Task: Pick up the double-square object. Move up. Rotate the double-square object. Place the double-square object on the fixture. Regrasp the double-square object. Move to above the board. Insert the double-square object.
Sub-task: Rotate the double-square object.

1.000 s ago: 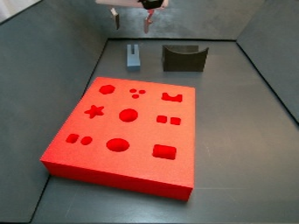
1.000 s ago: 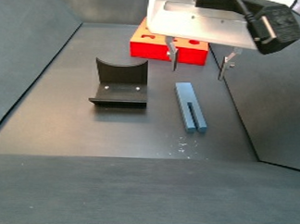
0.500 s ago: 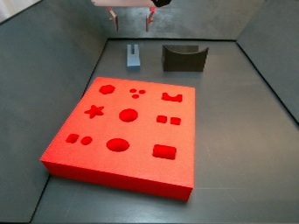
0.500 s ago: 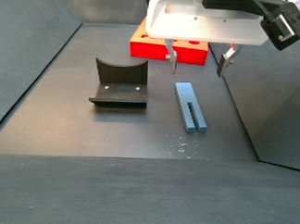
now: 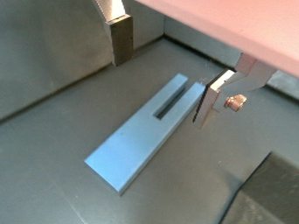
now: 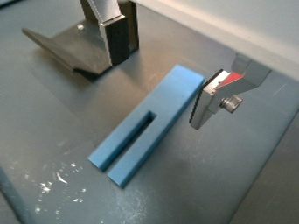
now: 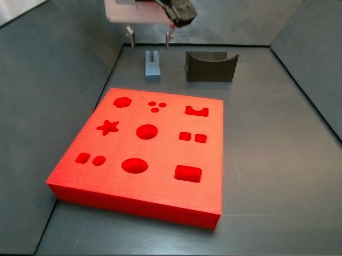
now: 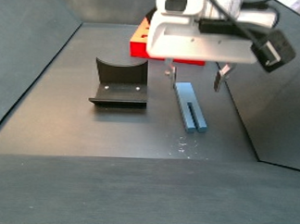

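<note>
The slate-blue double-square object [image 7: 154, 66] lies flat on the dark floor between the red board [image 7: 140, 150] and the back wall; it also shows as [image 8: 190, 106]. Its slotted, two-pronged end is plain in both wrist views [image 5: 146, 131] [image 6: 146, 127]. My gripper [image 7: 148, 42] [image 8: 197, 83] hangs open just above one end of it, holding nothing. One finger [image 5: 211, 101] stands close beside the block's edge, and the other finger [image 5: 121, 39] is well off to the side. The dark fixture [image 7: 210, 66] [image 8: 119, 83] stands beside the block.
Grey walls close in the floor at the back and along both sides. The board's near edge [image 8: 145, 46] shows behind the gripper [image 5: 163, 70] [image 6: 163, 66]. The fixture [image 6: 73, 48] sits close to one finger.
The gripper has come down toward the double-square object, still open. The block, fixture and board have not moved.
</note>
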Robot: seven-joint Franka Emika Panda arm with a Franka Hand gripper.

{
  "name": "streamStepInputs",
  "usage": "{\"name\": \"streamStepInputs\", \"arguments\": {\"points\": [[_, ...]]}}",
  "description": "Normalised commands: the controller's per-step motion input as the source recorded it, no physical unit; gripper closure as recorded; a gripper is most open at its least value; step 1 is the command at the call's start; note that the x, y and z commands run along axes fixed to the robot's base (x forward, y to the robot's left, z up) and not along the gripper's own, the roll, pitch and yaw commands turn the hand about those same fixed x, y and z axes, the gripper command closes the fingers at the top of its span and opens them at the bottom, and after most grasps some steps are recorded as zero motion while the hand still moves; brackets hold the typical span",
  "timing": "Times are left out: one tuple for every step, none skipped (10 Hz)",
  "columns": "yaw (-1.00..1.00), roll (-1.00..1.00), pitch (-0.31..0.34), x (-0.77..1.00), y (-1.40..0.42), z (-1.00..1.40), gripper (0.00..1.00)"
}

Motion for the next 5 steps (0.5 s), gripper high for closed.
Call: {"name": "streamStepInputs", "arguments": {"points": [[0.00, -0.06, -0.030, 0.05, 0.00, -0.97, 0.00], [0.01, -0.07, -0.029, 0.05, 0.01, -0.85, 0.00], [0.01, -0.08, -0.033, 0.05, 0.01, -0.73, 0.00], [0.02, -0.09, -0.042, 0.05, 0.01, -0.62, 0.00], [0.02, -0.10, -0.047, 0.05, 0.01, -0.48, 0.00]]}}
